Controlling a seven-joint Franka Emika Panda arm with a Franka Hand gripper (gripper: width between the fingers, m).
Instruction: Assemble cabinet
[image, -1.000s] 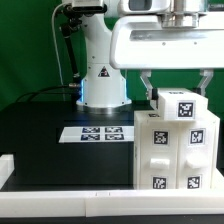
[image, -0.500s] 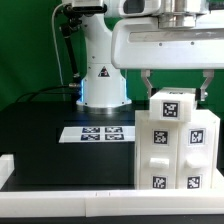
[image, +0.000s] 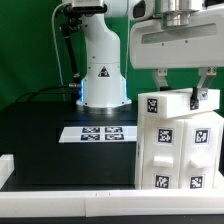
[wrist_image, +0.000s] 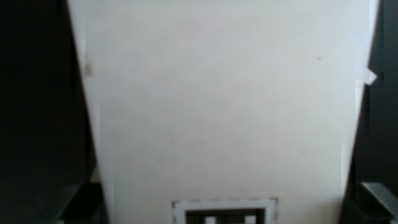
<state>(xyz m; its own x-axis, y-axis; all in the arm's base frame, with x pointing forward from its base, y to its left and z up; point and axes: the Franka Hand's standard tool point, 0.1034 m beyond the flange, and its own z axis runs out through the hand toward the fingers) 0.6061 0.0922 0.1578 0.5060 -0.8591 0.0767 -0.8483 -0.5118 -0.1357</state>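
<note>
— Gripper (image: 181, 93) position relative to cabinet (image: 180, 140)?
— Directly above, straddling a separate white block on top: one finger down on each side of the block, jaws spread wide across it. Appears to be clamped on the block rather than hanging free, though actual contact of the pads not clear from the exterior view.
— Confirmed by wrist view?
— Mostly. Filled by the broad white top of the block (wrist_image: 214, 110), running lengthwise away from the camera, a tag showing at the far end. Dark finger tips barely visible at either side of it.
— Long axis?
— Upright, standing tall on the black counter (image: 50, 130), near the front edge on the exterior view's right. Top face looks slightly tilted, tags on the top and front faces.
— Anything else around?
— Marker board (image: 97, 132) flat on the counter, beside the cabinet toward the exterior view's left, apart from it. Robot base (image: 102, 75) behind that. White rail (image: 60, 185) along the front edge.
— In the way?
— Just the held block between gripper and cabinet. Only concern: long, low block, gripped near the middle, so likely to tip or swing if moved sideways quickly.
</note>
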